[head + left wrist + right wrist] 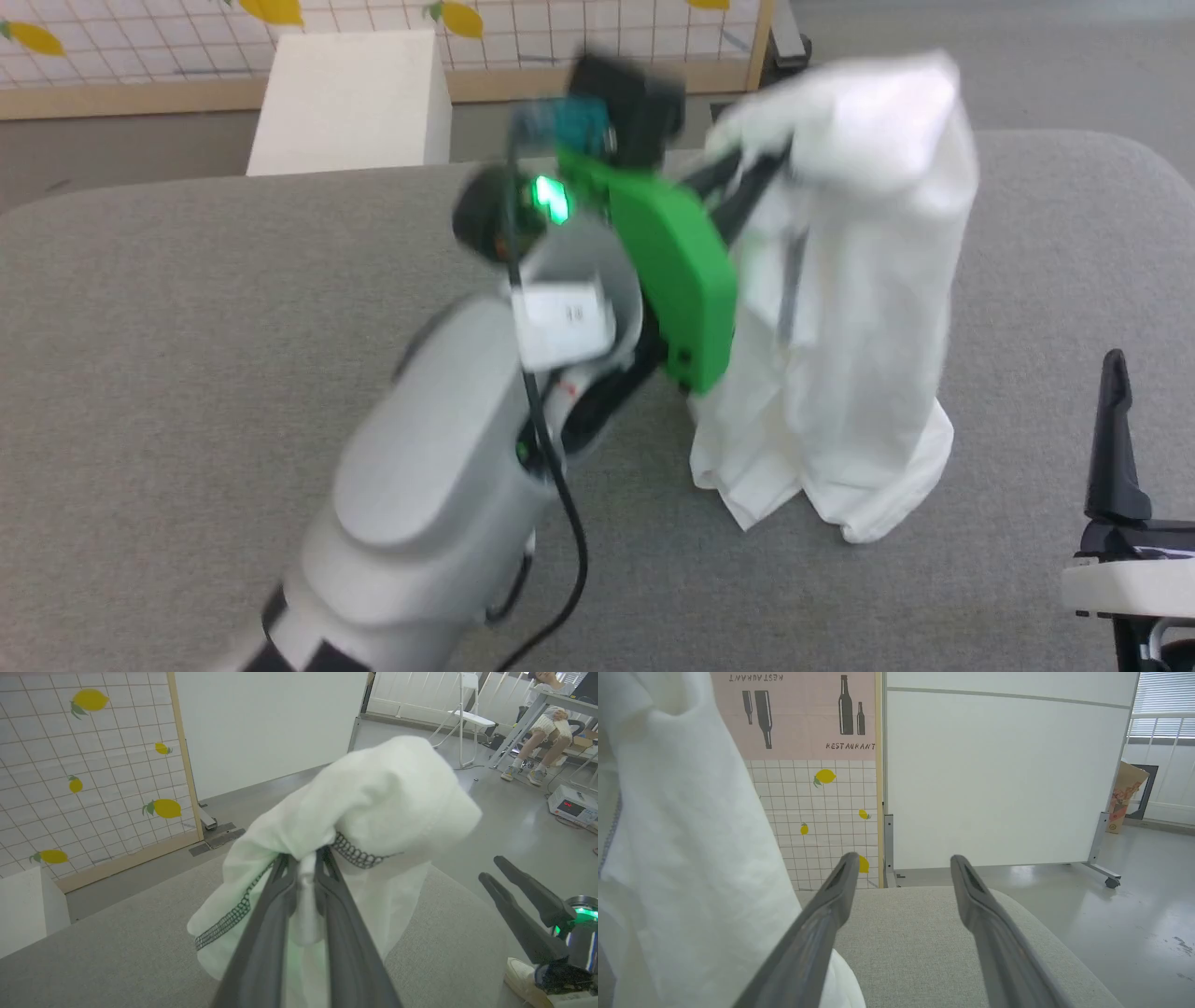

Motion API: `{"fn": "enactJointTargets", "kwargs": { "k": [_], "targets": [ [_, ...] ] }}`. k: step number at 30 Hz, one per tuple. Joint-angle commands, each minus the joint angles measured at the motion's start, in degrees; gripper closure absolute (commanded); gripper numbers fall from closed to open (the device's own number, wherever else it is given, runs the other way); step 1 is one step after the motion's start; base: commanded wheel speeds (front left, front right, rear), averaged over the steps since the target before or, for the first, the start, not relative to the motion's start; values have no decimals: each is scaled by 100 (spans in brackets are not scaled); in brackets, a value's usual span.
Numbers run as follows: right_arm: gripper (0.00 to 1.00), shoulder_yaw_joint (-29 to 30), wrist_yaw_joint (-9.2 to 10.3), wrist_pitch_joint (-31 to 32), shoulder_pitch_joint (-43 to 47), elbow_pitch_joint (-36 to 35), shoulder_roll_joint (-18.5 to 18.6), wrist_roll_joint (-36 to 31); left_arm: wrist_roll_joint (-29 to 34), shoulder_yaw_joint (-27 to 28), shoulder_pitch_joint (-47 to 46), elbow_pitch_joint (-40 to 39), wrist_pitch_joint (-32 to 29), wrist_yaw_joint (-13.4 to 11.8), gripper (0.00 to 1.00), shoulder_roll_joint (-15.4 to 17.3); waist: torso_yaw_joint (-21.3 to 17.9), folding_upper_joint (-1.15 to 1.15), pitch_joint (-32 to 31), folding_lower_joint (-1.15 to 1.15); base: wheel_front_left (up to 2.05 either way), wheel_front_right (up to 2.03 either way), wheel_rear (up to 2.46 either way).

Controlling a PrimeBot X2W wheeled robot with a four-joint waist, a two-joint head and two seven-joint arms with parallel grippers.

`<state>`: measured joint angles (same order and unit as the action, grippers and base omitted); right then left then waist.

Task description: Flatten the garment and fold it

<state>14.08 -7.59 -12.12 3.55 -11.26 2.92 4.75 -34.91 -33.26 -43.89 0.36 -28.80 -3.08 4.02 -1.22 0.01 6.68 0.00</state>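
The white garment (pixel 850 308) hangs bunched from my left gripper (pixel 780 149), its lower edge resting on the grey table (pixel 187 327). In the left wrist view that gripper (pixel 306 858) is shut on a fold of the garment (pixel 373 802), with grey stitching showing beside the fingers. My right gripper (pixel 1116 369) sits at the lower right, apart from the cloth. Seen from the right wrist, its fingers (pixel 901 863) stand open with nothing between them, and the garment (pixel 691 849) hangs at the left. The logo patch is hidden.
A white box (pixel 350 98) stands beyond the table's far left edge, before a tiled lemon-print screen (pixel 140 37). A person (pixel 546 723) sits at a desk far right in the left wrist view. A white partition (pixel 1004 779) stands behind the table.
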Motion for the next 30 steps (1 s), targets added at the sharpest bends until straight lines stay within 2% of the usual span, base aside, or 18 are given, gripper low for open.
{"fn": "enactJointTargets", "kwargs": {
  "k": [1, 8, 9, 10, 11, 14, 18, 21, 23, 27, 30],
  "targets": [
    [0, -49, 10, -32, -78, -15, -4, 52, 26, -41, 352, 187, 145, -30, 100, 19, -141, -1, 167, 0, 0, 0, 0],
    [0, -246, 10, -23, -196, 27, -4, 62, 297, -217, 1299, 1702, 824, -294, 100, 154, -258, -1, 437, 0, 0, 0, 0],
    [0, -281, 10, -19, -217, 34, -4, 55, 365, -236, 1318, 1953, 947, -318, 88, 164, -268, -1, 473, 0, 0, 0, 0],
    [0, -296, 10, -20, -233, 40, -4, 51, 402, -253, 1316, 2121, 1047, -312, 20, 158, -270, -1, 489, 0, 0, 0, 0],
    [0, -303, 10, -21, -249, 41, -4, 48, 387, -231, 1310, 2283, 1180, -314, 0, 128, -263, -1, 515, 0, 0, 0, 0],
    [0, -294, 10, -8, -259, 50, -4, 17, 283, -197, 1243, 2476, 1556, -223, 0, 31, -190, -1, 511, 0, 0, 0, 0],
    [0, -298, 10, 25, -235, 71, -4, 6, 169, -90, 1215, 2253, 2119, -142, 0, -25, -91, -1, 398, 0, 0, 0, 0],
    [0, -287, 10, 56, -181, 73, -4, 11, 113, 130, 1386, 1822, 2555, -238, 0, 28, -29, -1, 280, 0, 0, 0, 0],
    [0, -274, 10, 76, -129, 65, -4, 12, 129, 330, 1608, 1418, 2848, -390, 0, 178, 14, -1, 209, 0, 0, 0, 0],
    [0, -277, 10, 106, -9, 32, -4, 35, 408, 697, 2280, 532, 3457, -826, 0, 682, 80, -1, 118, 0, 0, 0, 0],
    [0, -297, 10, 136, 88, 5, -4, 50, 639, 845, 2925, -85, 3805, -1064, 0, 1062, 125, -1, 83, 0, 0, 0, 0]
  ]
}}
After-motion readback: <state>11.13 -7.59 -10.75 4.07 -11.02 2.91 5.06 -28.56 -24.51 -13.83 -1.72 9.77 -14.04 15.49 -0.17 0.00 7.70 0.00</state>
